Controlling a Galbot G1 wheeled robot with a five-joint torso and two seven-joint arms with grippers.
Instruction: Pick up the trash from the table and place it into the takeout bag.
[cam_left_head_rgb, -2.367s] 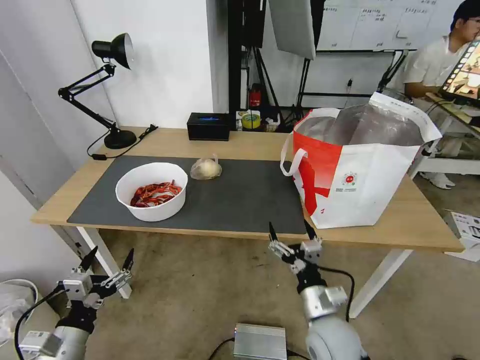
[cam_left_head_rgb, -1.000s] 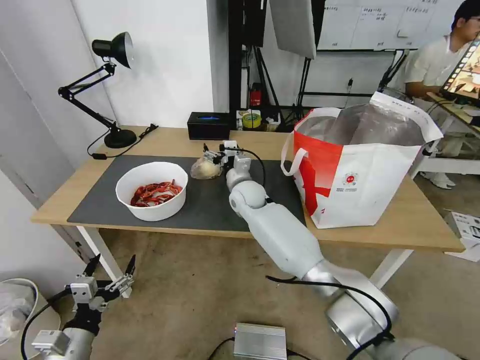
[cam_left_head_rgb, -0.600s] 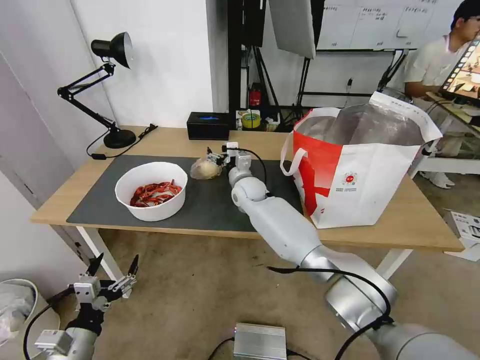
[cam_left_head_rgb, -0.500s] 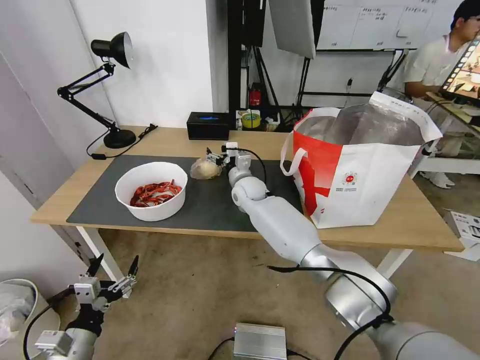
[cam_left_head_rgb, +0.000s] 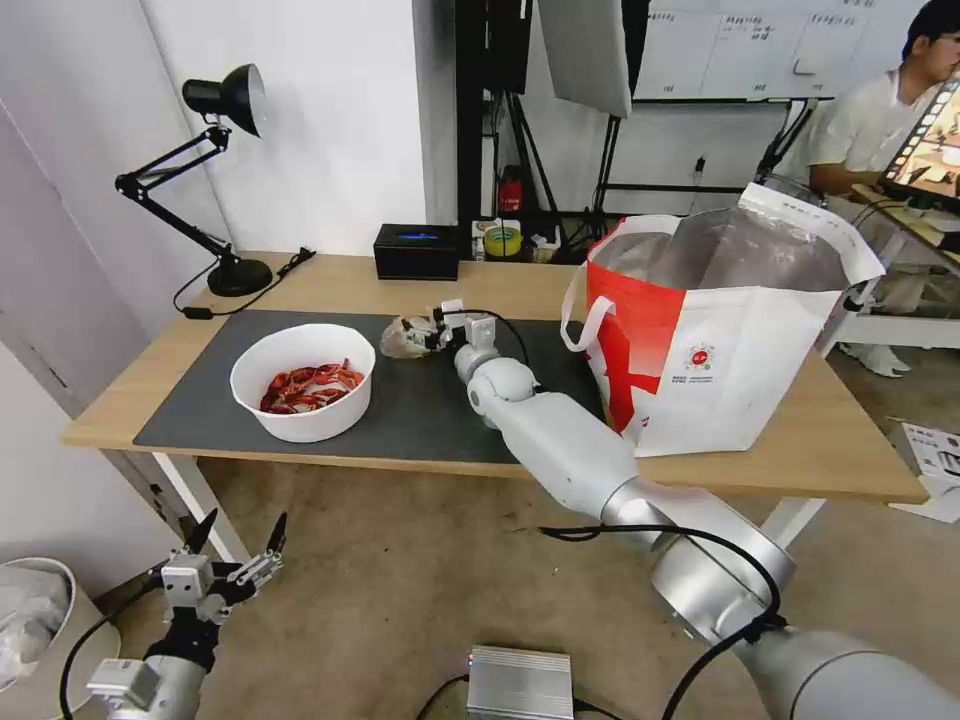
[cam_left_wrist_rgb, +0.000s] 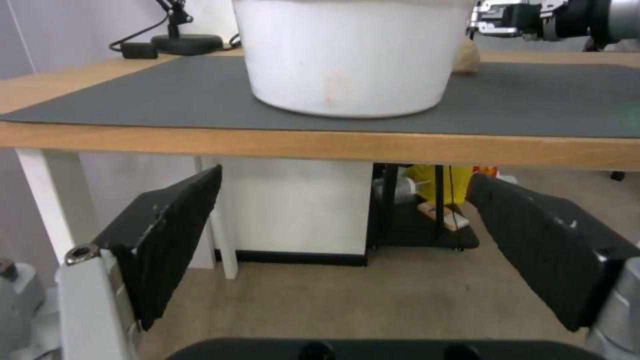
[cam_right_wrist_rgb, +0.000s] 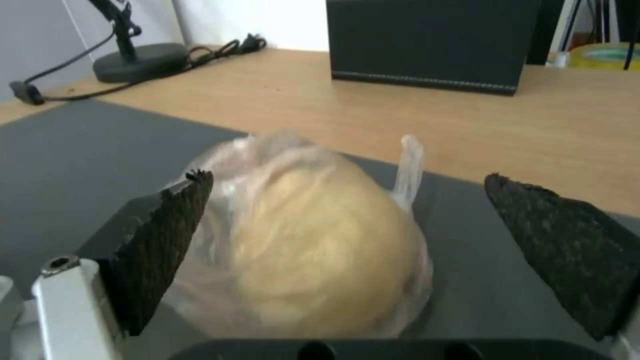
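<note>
The small knotted clear bag (cam_left_head_rgb: 403, 338) with a yellowish lump inside lies on the dark mat of the table (cam_left_head_rgb: 700, 470). My right gripper (cam_left_head_rgb: 432, 331) reaches it from the right and stands open around it. In the right wrist view the bag (cam_right_wrist_rgb: 307, 250) sits between the two black fingers (cam_right_wrist_rgb: 160, 235) of the right gripper (cam_right_wrist_rgb: 348, 181). To the bag's left stands the white bowl (cam_left_head_rgb: 303, 380) of red crayfish shells. The takeout bag (cam_left_head_rgb: 720, 340) stands open at the table's right. My left gripper (cam_left_head_rgb: 235, 560) hangs open below the table's front left corner, facing the bowl (cam_left_wrist_rgb: 353, 55).
A black box (cam_left_head_rgb: 417, 252) sits at the table's back edge behind the knotted bag, and a black desk lamp (cam_left_head_rgb: 225, 180) stands at the back left. My right arm reaches over the dark mat (cam_left_head_rgb: 500, 400) between the bowl and the takeout bag.
My right arm swung forward over the table to the knotted bag, then lowered its open fingers around it, nudging the bag slightly left. The left gripper sank a little.
</note>
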